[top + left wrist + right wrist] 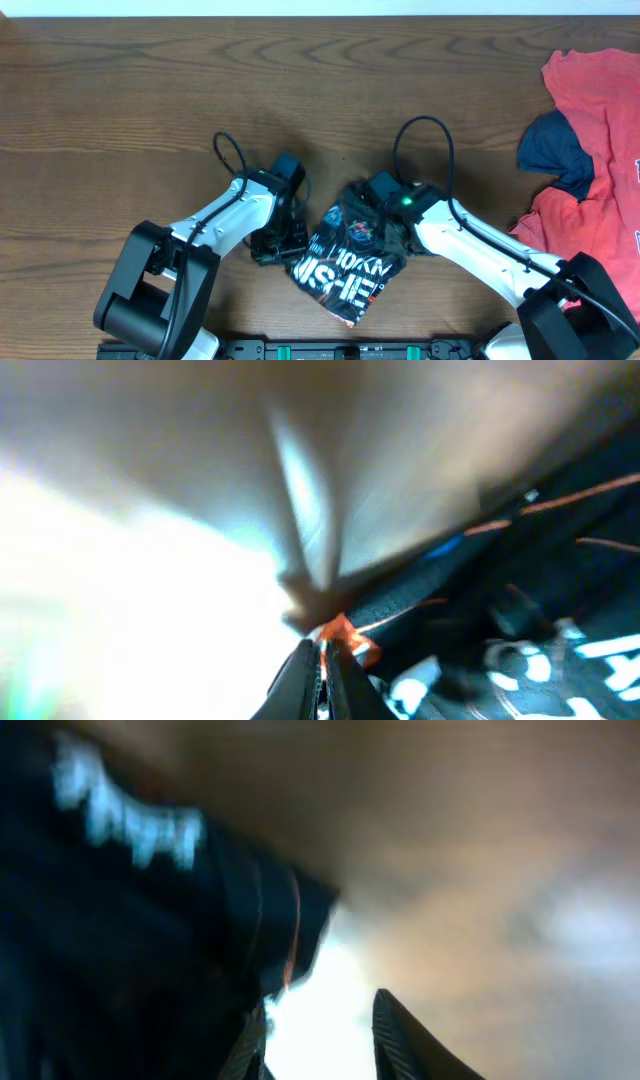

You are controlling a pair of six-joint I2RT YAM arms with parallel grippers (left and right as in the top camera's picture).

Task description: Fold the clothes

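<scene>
The bench (120,90) carried the black jersey (350,265) bunched at the lower centre of the overhead frame. Its long axis ran roughly top to bottom, with the white-lettered hem toward the bottom edge. The jersey lay between the arms, one at each side (neither clearly nearer). The left end effector (322,655) was at the jersey's left margin, pinched fully closed on an orange-trimmed edge. The right end effector (320,1005), at the bundle's upper right, stood partly parted, with bare bench between its fingers and the cloth just to their left.
</scene>
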